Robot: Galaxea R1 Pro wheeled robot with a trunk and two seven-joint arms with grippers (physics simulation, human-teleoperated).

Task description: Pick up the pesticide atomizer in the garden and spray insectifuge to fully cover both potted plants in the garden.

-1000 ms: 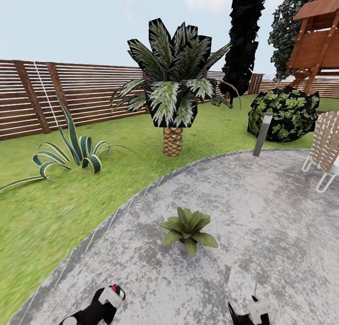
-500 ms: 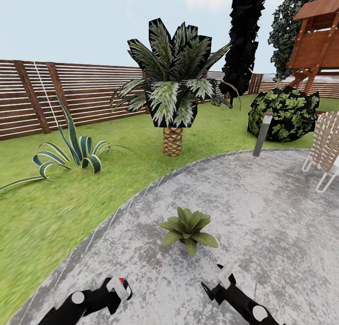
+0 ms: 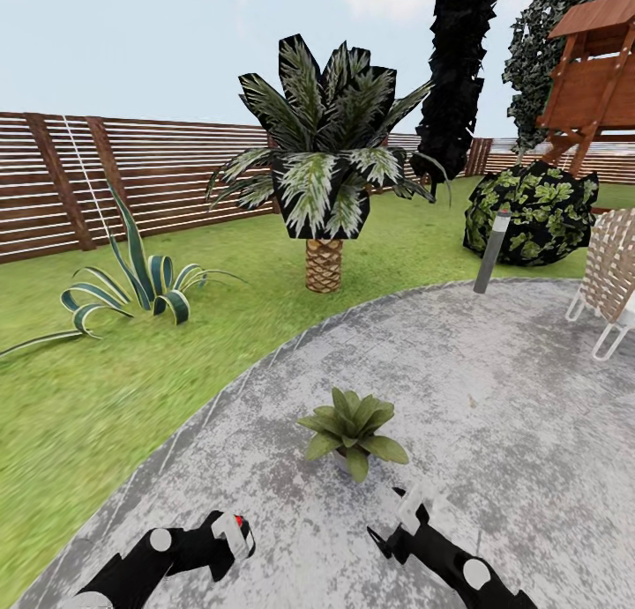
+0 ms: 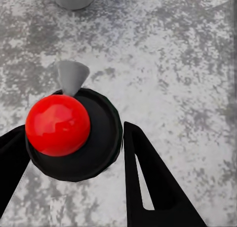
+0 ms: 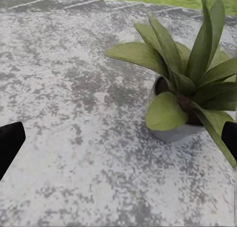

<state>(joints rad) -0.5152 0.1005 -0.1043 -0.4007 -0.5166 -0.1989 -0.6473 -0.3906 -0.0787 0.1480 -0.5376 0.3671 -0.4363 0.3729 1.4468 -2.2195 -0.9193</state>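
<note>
The left claw [image 3: 231, 533] is clenched on the spray bottle [image 4: 74, 133], its red-topped dark body pressed between the fingers [image 4: 153, 187] above the grey paving [image 3: 494, 397]. The right claw [image 3: 407, 514] is released, fingers spread. The potted plant [image 3: 353, 428] sits at its 2 o'clock, near.

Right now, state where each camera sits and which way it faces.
Head view: up high, facing forward-down over paving; left gripper and right gripper show.
Left wrist view: on left arm, facing paving; fingers flank the atomizer.
Right wrist view: on right arm, facing the potted plant; fingertips at edges.
Shared: head and right wrist both show that plant.
</note>
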